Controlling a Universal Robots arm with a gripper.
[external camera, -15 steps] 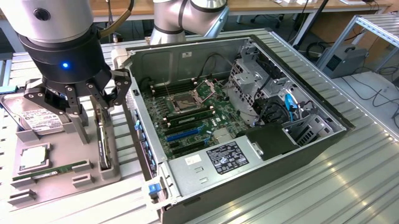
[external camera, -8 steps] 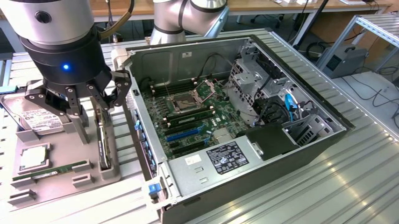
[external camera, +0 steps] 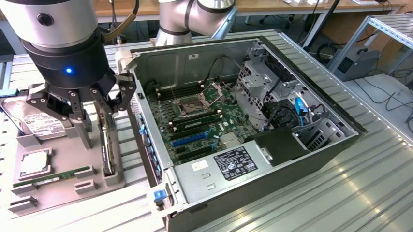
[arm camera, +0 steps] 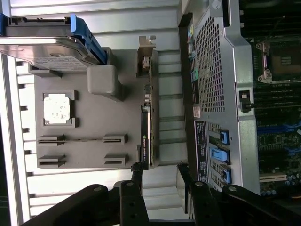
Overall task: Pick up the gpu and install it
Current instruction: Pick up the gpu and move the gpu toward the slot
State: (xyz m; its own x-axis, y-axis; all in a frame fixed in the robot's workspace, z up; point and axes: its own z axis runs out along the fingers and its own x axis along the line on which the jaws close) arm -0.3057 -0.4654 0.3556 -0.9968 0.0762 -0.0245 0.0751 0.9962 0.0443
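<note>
The gripper (external camera: pixel 95 131) hangs over the grey fixture tray (external camera: pixel 65 159), just beside the open computer case (external camera: pixel 258 183), and its jaws are partly open with nothing held between them. The gpu (external camera: pixel 108 150) stands on its long edge in a slot along the side of the tray nearest the case, not yet lifted. From the wrist view, the gripper (arm camera: pixel 160 181) sits over one end of the gpu (arm camera: pixel 146 136), and the card's metal bracket is at the far end. One dark finger (arm camera: pixel 137 174) lines up close alongside the card's end, though I can't tell whether it touches. On the tray there's also a hard drive (external camera: pixel 38 121) with a white label, a processor chip (external camera: pixel 34 163) in its recess and a green memory stick (external camera: pixel 51 178) lying in its holders. Inside the case, the motherboard (external camera: pixel 200 121) lies exposed.
</note>
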